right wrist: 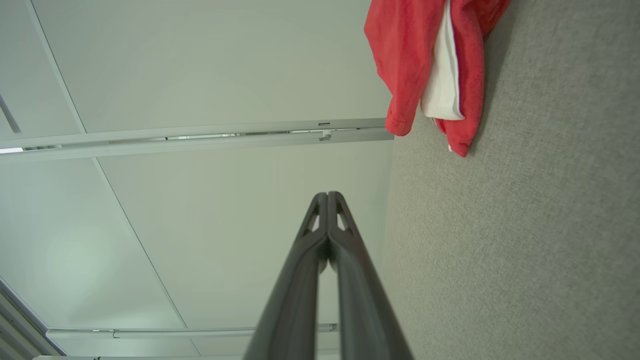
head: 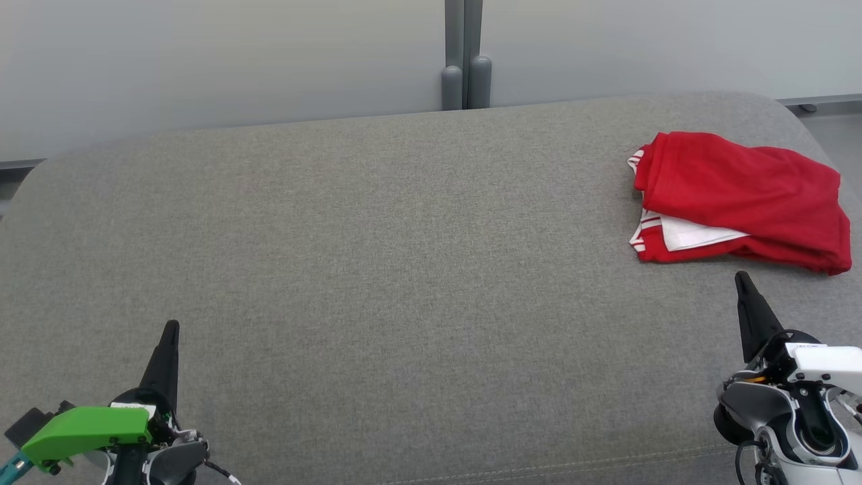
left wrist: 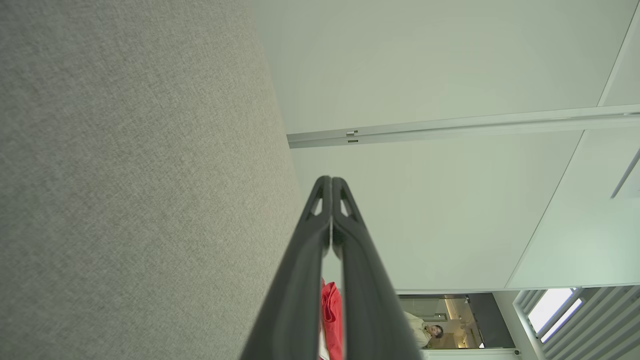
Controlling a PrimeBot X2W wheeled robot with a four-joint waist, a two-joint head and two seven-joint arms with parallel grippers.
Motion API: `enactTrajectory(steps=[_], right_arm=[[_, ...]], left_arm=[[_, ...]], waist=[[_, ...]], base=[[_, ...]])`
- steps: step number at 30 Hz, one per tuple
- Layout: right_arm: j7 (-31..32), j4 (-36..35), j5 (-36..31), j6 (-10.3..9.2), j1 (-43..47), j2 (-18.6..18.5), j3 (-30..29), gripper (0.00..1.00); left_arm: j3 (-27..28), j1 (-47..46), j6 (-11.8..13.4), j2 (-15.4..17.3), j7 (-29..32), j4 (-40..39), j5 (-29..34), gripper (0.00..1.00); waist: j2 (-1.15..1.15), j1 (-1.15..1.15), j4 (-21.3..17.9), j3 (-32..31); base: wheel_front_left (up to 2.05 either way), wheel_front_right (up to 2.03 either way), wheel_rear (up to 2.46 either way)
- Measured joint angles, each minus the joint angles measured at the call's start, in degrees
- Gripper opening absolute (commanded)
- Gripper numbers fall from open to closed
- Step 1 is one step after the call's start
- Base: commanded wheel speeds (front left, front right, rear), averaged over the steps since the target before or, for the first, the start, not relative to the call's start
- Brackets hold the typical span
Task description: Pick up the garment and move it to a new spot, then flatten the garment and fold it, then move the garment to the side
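The garment [head: 737,202] is a red piece with white trim, lying folded in a bundle at the far right of the grey cushioned surface [head: 404,269]. In the right wrist view the garment [right wrist: 430,65] shows at the top, well beyond the fingertips. A red sliver of the garment [left wrist: 331,315] peeks between the finger bases in the left wrist view. My right gripper [head: 741,276] sits shut a short way in front of the bundle, holding nothing. At the lower left my left gripper [head: 172,326] is shut too and empty, far from the cloth.
A pale wall [head: 202,60] with a grey vertical post [head: 465,54] stands behind the surface. The surface's rounded back edge runs along it. A person [left wrist: 425,332] is visible far off through a doorway in the left wrist view.
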Motion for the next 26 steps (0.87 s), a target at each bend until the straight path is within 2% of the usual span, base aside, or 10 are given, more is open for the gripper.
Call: enactTrajectory(steps=[26], right_arm=[[0.0, -0.1, 0.1, 0.0, 0.0, 0.0, 0.0, 0.0]], left_arm=[[0.0, 0.0, 0.0, 0.0, 0.2, -0.1, 0.0, 0.0]], waist=[[0.0, 0.0, 0.0, 0.0]], base=[[0.0, 0.0, 0.0]])
